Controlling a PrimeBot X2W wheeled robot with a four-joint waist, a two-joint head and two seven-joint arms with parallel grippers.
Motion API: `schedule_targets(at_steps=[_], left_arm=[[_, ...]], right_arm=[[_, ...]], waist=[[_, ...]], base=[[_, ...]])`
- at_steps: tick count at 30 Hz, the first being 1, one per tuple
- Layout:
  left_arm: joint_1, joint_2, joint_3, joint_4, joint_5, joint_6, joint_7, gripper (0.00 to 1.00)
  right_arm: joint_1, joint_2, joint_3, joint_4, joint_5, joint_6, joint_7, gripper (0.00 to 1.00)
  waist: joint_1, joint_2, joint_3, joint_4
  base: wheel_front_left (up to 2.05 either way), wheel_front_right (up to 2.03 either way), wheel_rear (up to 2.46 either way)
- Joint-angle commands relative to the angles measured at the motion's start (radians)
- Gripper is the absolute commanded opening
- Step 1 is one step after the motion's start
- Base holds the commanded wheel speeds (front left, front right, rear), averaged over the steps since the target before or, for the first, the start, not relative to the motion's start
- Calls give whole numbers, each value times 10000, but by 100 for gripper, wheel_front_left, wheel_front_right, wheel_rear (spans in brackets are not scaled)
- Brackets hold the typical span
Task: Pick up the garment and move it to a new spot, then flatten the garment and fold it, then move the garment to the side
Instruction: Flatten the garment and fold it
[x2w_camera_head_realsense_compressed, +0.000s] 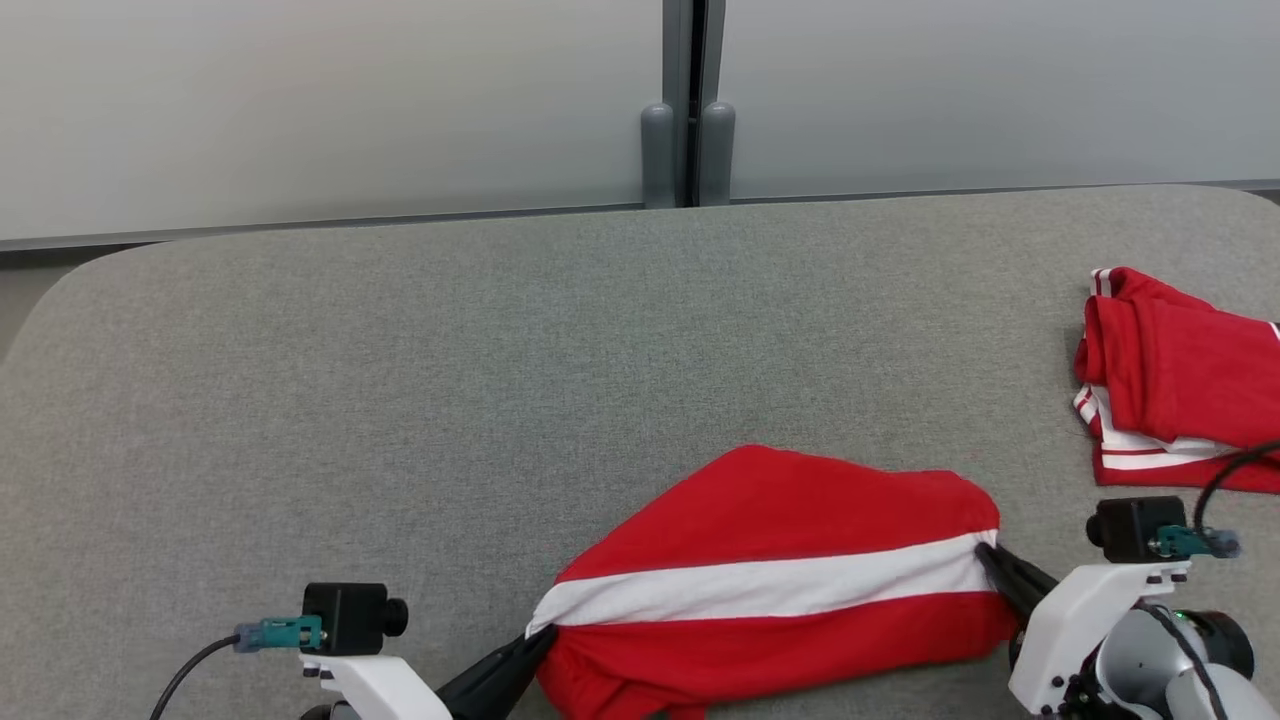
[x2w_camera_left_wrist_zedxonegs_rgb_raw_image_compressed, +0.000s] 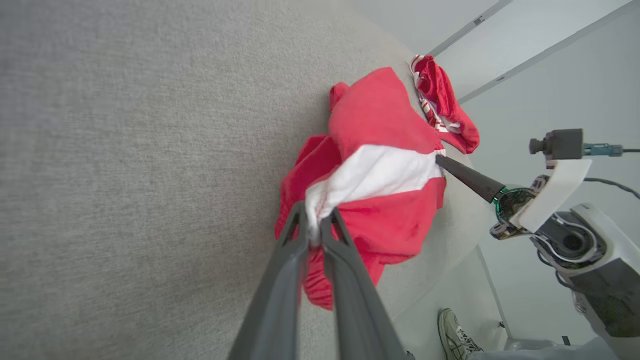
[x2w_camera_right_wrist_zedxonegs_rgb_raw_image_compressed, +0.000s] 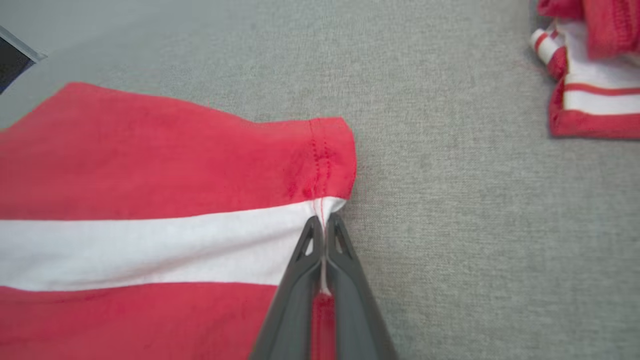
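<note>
Fingers (x2w_camera_head_realsense_compressed: 497, 676) low, tight on garment (x2w_camera_head_realsense_compressed: 790, 500) ends.

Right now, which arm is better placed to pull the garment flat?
Left, probably. Left gripper and right gripper are both shut on the garment, at its stripe ends, but the left has more table beside it; the right sits near another red pile.

Bright, even, diffuse light in all three views; shadows are faint.
The grey bench (x2w_camera_head_realsense_compressed: 400, 400) shows no glare, and the garment (x2w_camera_head_realsense_compressed: 780, 560) casts only a thin, soft shadow along its edge. The left wrist view bows strongly at its edges. In the right wrist view the right hand (x2w_camera_right_wrist_zedxonegs_rgb_raw_image_compressed: 324, 222) goes soft toward the bottom.
</note>
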Motion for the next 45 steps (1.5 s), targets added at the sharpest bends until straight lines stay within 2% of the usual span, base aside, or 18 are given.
schedule_targets(at_steps=[1, 6, 11, 13, 15, 23, 28, 34, 39, 45], left_arm=[[-1, 82, 40, -87, 51, 23, -12, 0], [-243, 301, 188, -935, 485, 106, -276, 0], [-1811, 567, 298, -842, 1138, -25, -101, 0], [-2768, 774, 296, -513, 1400, -122, 124, 0], [-3844, 764, 332, -107, 1527, -225, 352, 0], [-8565, 1040, -234, 2263, 2326, -628, 1425, 0], [-11335, 1147, -431, 3715, 2617, -704, 1260, 0], [-14164, 1191, -919, 5312, 2921, -696, 609, 0], [-15542, 1059, -1214, 6642, 2653, -694, -389, 0], [-15821, 935, -1828, 7593, 2255, -695, -1186, 0]], right_arm=[[79, -63, -91, -98, -31, 3, -112, 0], [263, -151, -498, -1081, 81, 3, -539, 0], [-465, -171, -666, -1899, 262, 3, -768, 0], [-1083, 52, -525, -1954, 783, 3, -749, 0], [-1927, -82, -247, -1736, 1116, 4, -579, 0], [-6314, -364, 549, -125, 2270, 4, -1226, 0], [-9024, -705, 1048, 811, 2602, 3, -2043, 0], [-11784, -664, 1534, 2046, 3033, 3, -2930, 0], [-13281, -694, 2105, 2800, 3207, 3, -3541, 0], [-13603, -671, 3122, 3294, 3413, 3, -3846, 0]], waist=[[0, 0, -18, 16], [0, 0, -29, 76], [0, 0, 317, 90], [0, 0, 632, 10], [0, 0, 1042, -75], [0, 0, 2946, -317], [0, 0, 3814, -465], [0, 0, 4559, -646], [0, 0, 4929, -732], [0, 0, 5041, -745]], base=[[0, 0, 0], [0, 0, 0], [0, 0, 0], [0, 0, 0], [0, 0, 0], [0, 0, 0], [0, 0, 0], [0, 0, 0], [0, 0, 0], [0, 0, 0]])
